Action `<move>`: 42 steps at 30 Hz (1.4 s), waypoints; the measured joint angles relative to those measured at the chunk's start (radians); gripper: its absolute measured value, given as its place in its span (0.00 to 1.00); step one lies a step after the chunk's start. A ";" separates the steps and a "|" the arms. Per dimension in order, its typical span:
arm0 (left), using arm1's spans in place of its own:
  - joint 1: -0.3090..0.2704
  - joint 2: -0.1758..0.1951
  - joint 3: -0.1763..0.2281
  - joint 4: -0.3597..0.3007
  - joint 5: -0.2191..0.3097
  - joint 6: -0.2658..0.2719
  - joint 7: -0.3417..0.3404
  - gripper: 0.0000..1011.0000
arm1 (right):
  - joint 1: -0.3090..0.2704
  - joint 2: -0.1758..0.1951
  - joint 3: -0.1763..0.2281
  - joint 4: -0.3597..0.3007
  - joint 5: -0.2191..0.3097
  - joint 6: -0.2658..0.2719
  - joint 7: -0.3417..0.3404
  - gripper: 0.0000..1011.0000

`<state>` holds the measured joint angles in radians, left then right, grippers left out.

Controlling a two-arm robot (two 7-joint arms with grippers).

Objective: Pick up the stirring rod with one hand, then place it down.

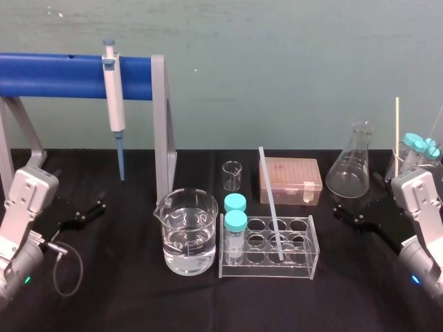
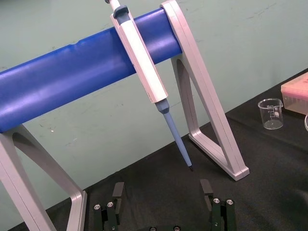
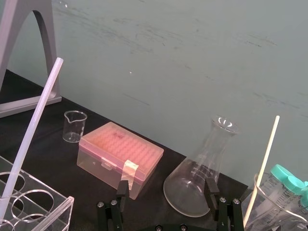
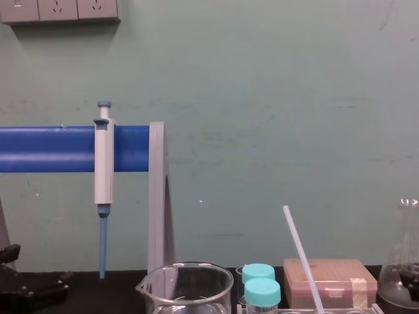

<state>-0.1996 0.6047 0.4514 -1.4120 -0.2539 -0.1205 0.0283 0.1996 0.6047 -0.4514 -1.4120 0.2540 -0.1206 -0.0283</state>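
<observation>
2 grippers sit low at the near edges of the black tabletop (image 1: 124,304), both w/ fingers spread apart and holding nothing: L gripper (image 1: 99,206) at the L side, R gripper (image 1: 342,211) at the R side. The L wrist view has the L gripper (image 2: 162,192) gaping over bare cloth; the R wrist view has the R gripper (image 3: 166,188) just as wide. Btwn them, near the front, stands a big glass beaker (image 1: 185,238) part-filled w/ clear liquid, and just beside it on the R a clear rack (image 1: 304,261). 2 teal-capped tubes (image 1: 235,221) fill the rack's L end. The stirring rod (image 1: 270,204) stands in the rack, foot in a hole in its R half, top tilted back and to the L, rising well above the beaker; it's well apart from both grippers. Chest view shows the rod (image 4: 302,252) leaning the same way. Behind the rack: a small empty beaker (image 1: 232,176), then a pink lidded tip box (image 1: 291,180), and further R a conical flask (image 1: 353,166). Beside the flask, a pale stick (image 1: 396,124) rises from a container. Farthest back on the L, a white-and-blue pipette (image 1: 113,90) hangs tip-down from a blue bar (image 1: 55,75) on grey legs.
</observation>
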 joint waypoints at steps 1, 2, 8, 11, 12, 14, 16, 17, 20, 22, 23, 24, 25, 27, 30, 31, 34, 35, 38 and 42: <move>0.000 0.000 0.000 0.000 0.000 0.000 0.000 0.99 | 0.000 0.000 0.000 0.000 0.000 0.000 0.000 0.99; 0.000 0.000 0.000 0.000 0.000 0.000 0.000 0.99 | 0.000 0.000 0.000 0.000 0.000 0.000 0.000 0.99; 0.000 0.000 0.000 0.000 0.000 0.000 0.000 0.99 | 0.000 0.000 0.000 0.000 0.000 0.000 0.000 0.99; 0.000 0.000 0.000 0.000 0.000 0.000 0.000 0.99 | 0.000 0.000 0.000 0.000 0.000 0.000 0.000 0.99; 0.000 0.000 0.000 0.000 0.000 0.000 0.000 0.99 | 0.000 0.000 0.000 0.000 0.000 0.000 0.000 0.99; 0.000 0.000 0.000 0.000 0.000 0.000 0.000 0.99 | 0.000 0.000 0.000 0.000 0.000 0.000 0.000 0.99; 0.000 0.000 0.000 0.000 0.000 0.000 0.000 0.99 | 0.000 0.000 0.000 0.000 0.000 0.000 0.000 0.99; 0.000 0.000 0.000 0.000 0.000 0.000 0.000 0.99 | 0.000 0.000 0.000 0.000 0.000 0.000 0.000 0.99; 0.000 0.000 0.000 0.000 0.000 0.000 0.000 0.99 | 0.000 0.000 0.000 0.000 0.000 0.000 0.000 0.99; 0.000 0.000 0.000 0.000 0.000 0.000 0.000 0.99 | 0.000 0.000 0.000 0.000 0.000 0.000 0.000 0.99; 0.000 0.000 0.000 0.000 0.000 0.000 0.000 0.99 | 0.000 0.000 0.000 0.000 0.000 0.000 0.000 0.99; 0.000 0.000 0.000 0.000 0.000 0.000 0.000 0.99 | 0.000 0.000 0.000 0.000 0.000 0.000 0.000 0.99; 0.000 0.000 0.000 0.000 0.000 0.000 0.000 0.99 | 0.000 0.000 0.000 0.000 0.000 0.000 0.000 0.99; 0.000 0.000 0.000 0.000 0.000 0.000 0.000 0.99 | 0.000 0.000 0.000 0.000 0.000 0.000 0.000 0.99; 0.000 0.000 0.000 0.000 0.000 0.000 0.000 0.99 | 0.000 0.000 0.000 0.000 0.000 0.000 0.000 0.99; 0.000 0.000 0.000 0.000 0.000 0.000 0.000 0.99 | 0.000 0.000 0.000 0.000 0.000 0.000 0.000 0.99; 0.000 0.000 0.000 0.000 0.000 0.000 0.000 0.99 | 0.000 0.000 0.000 0.000 0.000 0.000 0.000 0.99; 0.000 0.000 0.000 0.000 0.000 0.000 0.000 0.99 | 0.000 0.000 0.000 0.000 0.000 0.000 0.000 0.99; 0.000 0.000 0.000 0.000 0.000 0.000 0.000 0.99 | 0.000 0.000 0.000 0.000 0.000 0.000 0.000 0.99; 0.000 0.000 0.000 0.000 0.000 0.000 0.000 0.99 | 0.000 0.000 0.000 0.000 0.000 0.000 0.000 0.99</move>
<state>-0.1995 0.6047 0.4514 -1.4120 -0.2539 -0.1205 0.0283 0.1996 0.6047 -0.4514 -1.4120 0.2539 -0.1205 -0.0283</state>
